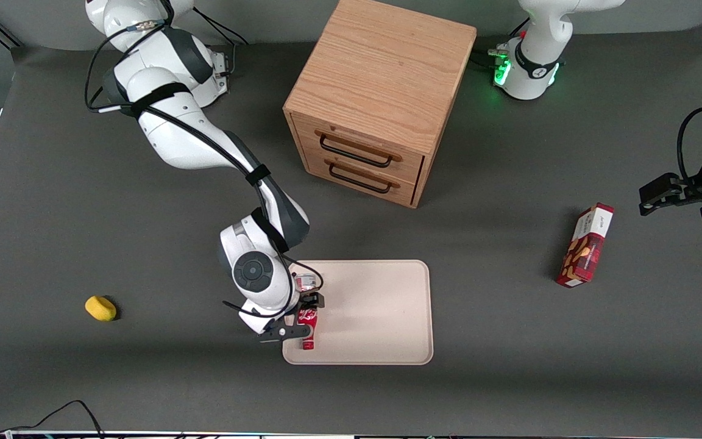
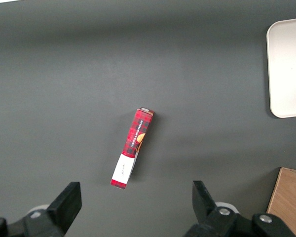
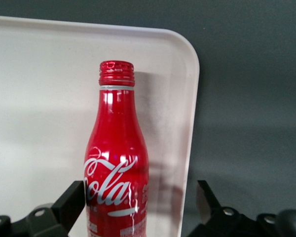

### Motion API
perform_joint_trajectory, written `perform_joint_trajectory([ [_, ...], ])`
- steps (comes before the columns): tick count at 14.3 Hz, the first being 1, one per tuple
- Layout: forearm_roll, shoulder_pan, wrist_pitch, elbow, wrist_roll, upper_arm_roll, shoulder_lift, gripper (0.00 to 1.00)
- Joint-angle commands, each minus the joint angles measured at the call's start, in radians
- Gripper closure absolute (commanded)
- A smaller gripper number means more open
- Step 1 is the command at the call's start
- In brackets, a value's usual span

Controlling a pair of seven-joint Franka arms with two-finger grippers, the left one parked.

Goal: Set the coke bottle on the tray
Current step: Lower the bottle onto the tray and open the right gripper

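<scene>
The coke bottle [image 1: 308, 322] lies flat on the beige tray [image 1: 375, 311], along the tray's edge toward the working arm's end. Its red cap points toward the front camera and its silver base [image 1: 306, 281] points away. In the right wrist view the bottle [image 3: 117, 163] rests on the tray [image 3: 39, 74] close to the rim. My right gripper [image 1: 302, 317] hangs low over the bottle, open. In that same view the gripper [image 3: 138, 205] straddles the bottle's body: one finger is close beside it and the other stands well apart, out past the tray rim.
A wooden drawer cabinet [image 1: 381, 97] stands farther from the front camera than the tray. A red snack box [image 1: 587, 246] lies toward the parked arm's end, also seen as the box [image 2: 133, 148] in the left wrist view. A yellow object [image 1: 100, 308] lies toward the working arm's end.
</scene>
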State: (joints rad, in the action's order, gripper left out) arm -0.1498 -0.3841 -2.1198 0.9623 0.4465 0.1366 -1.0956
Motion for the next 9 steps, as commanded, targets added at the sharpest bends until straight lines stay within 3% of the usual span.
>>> perform_joint_trajectory([
  [1, 0.001, -0.012, 0.043, -0.025, 0.0, -0.009, 0.011, 0.0],
  [9, 0.009, -0.01, 0.203, -0.025, 0.047, 0.003, 0.077, 0.0],
])
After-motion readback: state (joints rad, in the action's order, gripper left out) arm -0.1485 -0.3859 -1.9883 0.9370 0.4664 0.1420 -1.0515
